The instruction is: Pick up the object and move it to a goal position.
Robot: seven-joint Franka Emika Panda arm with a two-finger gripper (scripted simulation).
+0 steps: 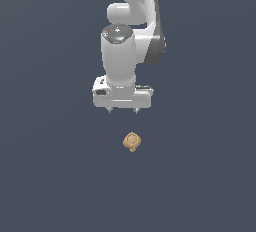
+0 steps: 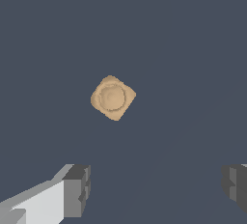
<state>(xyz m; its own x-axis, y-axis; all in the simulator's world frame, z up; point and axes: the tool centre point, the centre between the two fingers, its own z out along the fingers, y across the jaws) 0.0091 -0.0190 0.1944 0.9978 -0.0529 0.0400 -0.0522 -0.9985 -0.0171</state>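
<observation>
We hover the hand (image 1: 122, 110) above the object (image 1: 132, 141); fingers (image 2: 77, 189) spread wide, holding nothing, leaving room for the descent.

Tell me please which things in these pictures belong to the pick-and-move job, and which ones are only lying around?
Belongs to the job:
- the tan-orange lump, lying on the floor, not yet grasped
- the hand, open, above the lump and apart from it

Only lying around:
- nothing else shows, only the plain dark floor; no goal marker can be seen
</observation>
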